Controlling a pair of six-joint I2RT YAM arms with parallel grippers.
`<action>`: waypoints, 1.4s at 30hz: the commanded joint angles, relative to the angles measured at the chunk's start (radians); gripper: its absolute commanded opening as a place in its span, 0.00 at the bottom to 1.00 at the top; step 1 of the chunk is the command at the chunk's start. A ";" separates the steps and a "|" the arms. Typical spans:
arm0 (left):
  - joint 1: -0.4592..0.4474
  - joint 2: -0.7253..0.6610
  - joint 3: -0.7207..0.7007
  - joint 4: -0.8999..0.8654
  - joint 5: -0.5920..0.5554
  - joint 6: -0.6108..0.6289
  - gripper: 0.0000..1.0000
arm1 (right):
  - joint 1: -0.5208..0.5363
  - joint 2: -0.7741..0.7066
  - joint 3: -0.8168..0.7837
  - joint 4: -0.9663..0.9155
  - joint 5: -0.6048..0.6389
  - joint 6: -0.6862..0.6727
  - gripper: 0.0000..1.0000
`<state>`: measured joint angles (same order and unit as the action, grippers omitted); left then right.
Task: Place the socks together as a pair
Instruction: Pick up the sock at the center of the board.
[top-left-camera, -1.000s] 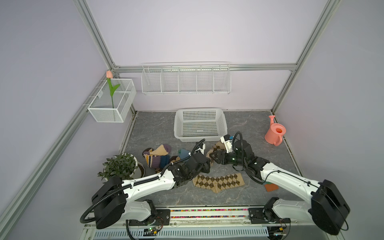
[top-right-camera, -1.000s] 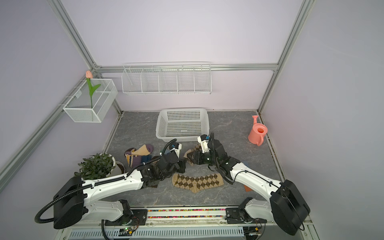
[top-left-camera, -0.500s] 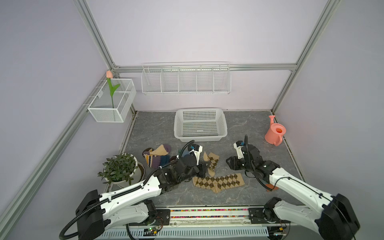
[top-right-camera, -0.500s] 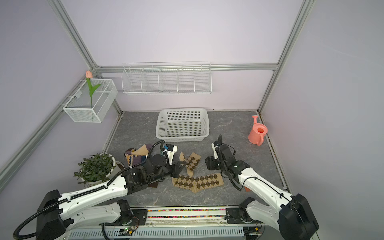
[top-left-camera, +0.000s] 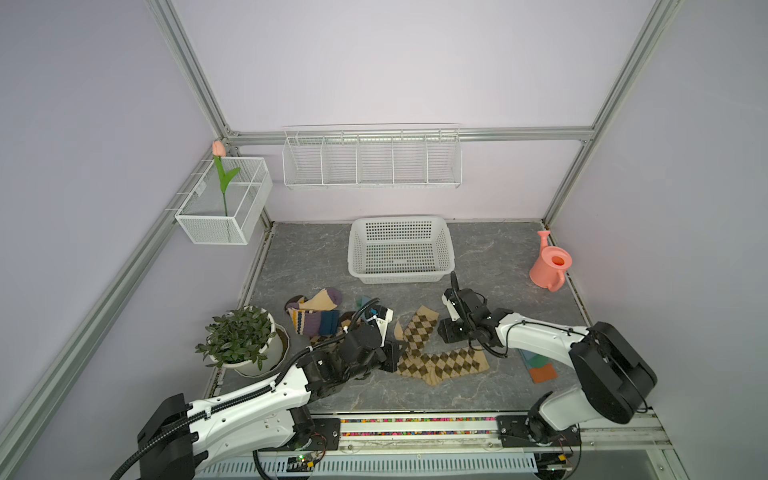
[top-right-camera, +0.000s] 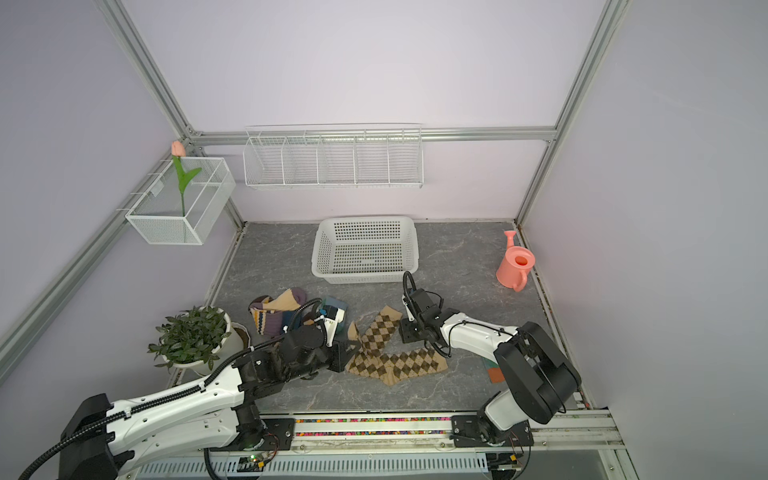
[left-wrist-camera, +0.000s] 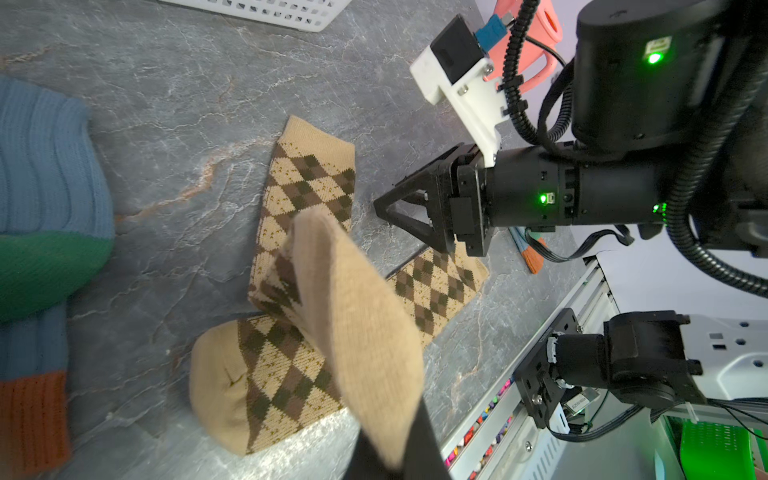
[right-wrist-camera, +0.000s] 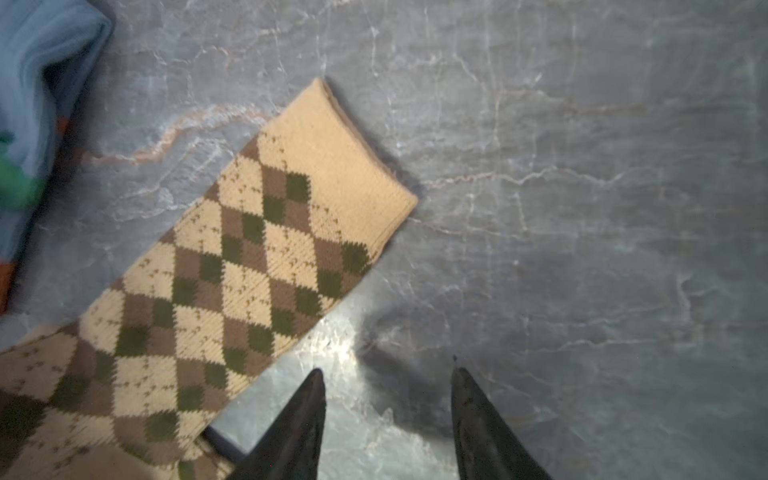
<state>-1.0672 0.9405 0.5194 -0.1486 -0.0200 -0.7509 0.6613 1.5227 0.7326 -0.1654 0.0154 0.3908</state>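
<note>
left fingers (left-wrist-camera: 426, 457) clamp tan argyle sock (left-wrist-camera: 357, 324) | right fingers (right-wrist-camera: 297, 432) apart, near cuff

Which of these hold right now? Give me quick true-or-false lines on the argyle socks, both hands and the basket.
1. The left hand is shut on a tan argyle sock. True.
2. The right hand grips that sock's cuff. False: it is open and empty, over bare table beside the cuff.
3. The white basket holds a sock. False: no sock lies in it.
4. The held sock crosses over a second tan argyle sock. True.
</note>
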 joint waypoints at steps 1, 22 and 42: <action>0.000 -0.013 -0.005 0.000 0.004 -0.011 0.00 | 0.003 0.050 0.045 0.047 0.024 -0.023 0.51; -0.001 -0.032 -0.013 -0.020 -0.034 -0.009 0.00 | 0.002 0.242 0.100 0.107 0.027 -0.026 0.20; 0.001 -0.015 0.095 -0.085 0.026 0.031 0.00 | 0.157 -0.490 -0.040 -0.445 0.251 0.073 0.07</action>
<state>-1.0672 0.9108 0.5842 -0.2226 -0.0246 -0.7242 0.7971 1.1118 0.7353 -0.4152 0.1982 0.4095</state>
